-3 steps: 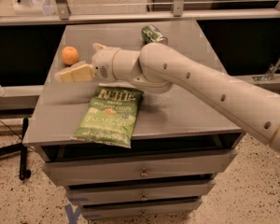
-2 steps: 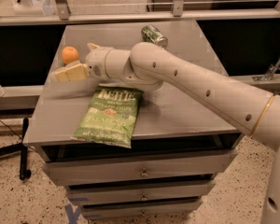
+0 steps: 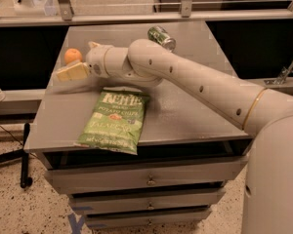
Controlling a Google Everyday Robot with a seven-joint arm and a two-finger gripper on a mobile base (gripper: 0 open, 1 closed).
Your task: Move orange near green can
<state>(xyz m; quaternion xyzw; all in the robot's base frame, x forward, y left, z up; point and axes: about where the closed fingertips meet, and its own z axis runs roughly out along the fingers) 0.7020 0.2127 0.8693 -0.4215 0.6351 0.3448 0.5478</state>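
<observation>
The orange (image 3: 72, 55) sits near the back left edge of the grey table (image 3: 185, 116). The green can (image 3: 161, 37) lies on its side at the back of the table, right of centre, well away from the orange. My gripper (image 3: 81, 60) reaches in from the right along the tabletop and is open right next to the orange. One pale finger (image 3: 73, 72) lies just in front of the fruit, and the other finger (image 3: 93, 45) shows behind and to its right. I cannot tell whether the fingers touch the orange.
A green Kettle chip bag (image 3: 115, 121) lies flat at the front of the table, just below my arm (image 3: 195, 82). The table's left edge is close beside the orange. Drawers (image 3: 146, 179) sit under the top. A rail runs behind the table.
My arm has moved left across the table, bringing the gripper up to the orange. The orange, can and chip bag have not moved.
</observation>
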